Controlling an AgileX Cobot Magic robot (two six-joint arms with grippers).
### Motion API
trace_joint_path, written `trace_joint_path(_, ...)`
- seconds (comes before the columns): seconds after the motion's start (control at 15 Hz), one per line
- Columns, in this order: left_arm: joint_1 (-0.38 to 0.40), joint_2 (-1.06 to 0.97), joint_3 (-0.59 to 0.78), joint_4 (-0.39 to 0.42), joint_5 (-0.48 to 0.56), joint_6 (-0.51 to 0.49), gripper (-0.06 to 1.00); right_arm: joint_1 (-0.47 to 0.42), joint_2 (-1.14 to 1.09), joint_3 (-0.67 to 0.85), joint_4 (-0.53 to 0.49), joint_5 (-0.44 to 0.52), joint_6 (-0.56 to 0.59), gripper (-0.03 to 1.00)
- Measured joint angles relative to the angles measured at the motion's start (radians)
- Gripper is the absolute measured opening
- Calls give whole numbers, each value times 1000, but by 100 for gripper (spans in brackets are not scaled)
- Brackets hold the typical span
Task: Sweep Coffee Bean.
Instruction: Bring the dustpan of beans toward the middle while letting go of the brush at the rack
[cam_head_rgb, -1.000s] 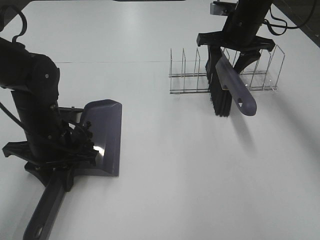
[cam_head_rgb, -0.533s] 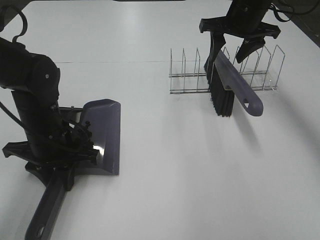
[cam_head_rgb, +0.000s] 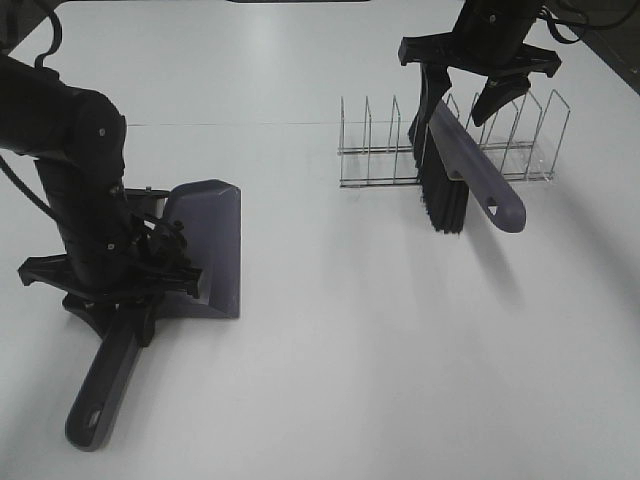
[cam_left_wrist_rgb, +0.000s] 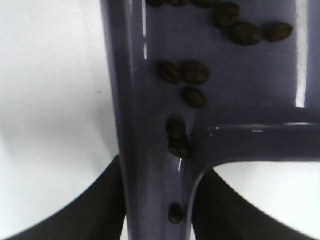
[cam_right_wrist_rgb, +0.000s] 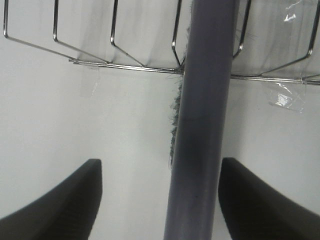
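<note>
From the high camera, the left arm stands bent over the left side of the white table (cam_head_rgb: 330, 380), its wrist pointing down, and the left gripper (cam_head_rgb: 125, 300) is clamped on the grey-purple dustpan (cam_head_rgb: 208, 245) where the pan meets its long handle; the handle runs toward the table's near edge. On the right, the other arm reaches down from the far side, and the right gripper (cam_head_rgb: 478, 90) hangs with its fingers spread above a brush (cam_head_rgb: 470, 175) that leans in a wire rack (cam_head_rgb: 380, 150), bristles down on the table. The left wrist camera looks straight down at the dustpan between two dark fingers pressed against its sides — the coffee bean (cam_left_wrist_rgb: 192, 82) cluster lies scattered inside it, about a dozen dark ovals in sight. The right wrist camera shows the brush handle running between two widely parted fingers (cam_right_wrist_rgb: 60, 200), neither touching it — rack wires cross beyond.
</note>
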Motion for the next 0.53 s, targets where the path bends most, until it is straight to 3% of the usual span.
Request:
trace_joint_path(0.4, 7, 1, -1, 11, 4, 7, 32, 0, 0, 0, 0, 0, 0, 61)
trace_joint_path(0.53, 7, 1, -1, 11, 4, 9, 41, 0, 0, 0, 0, 0, 0, 61)
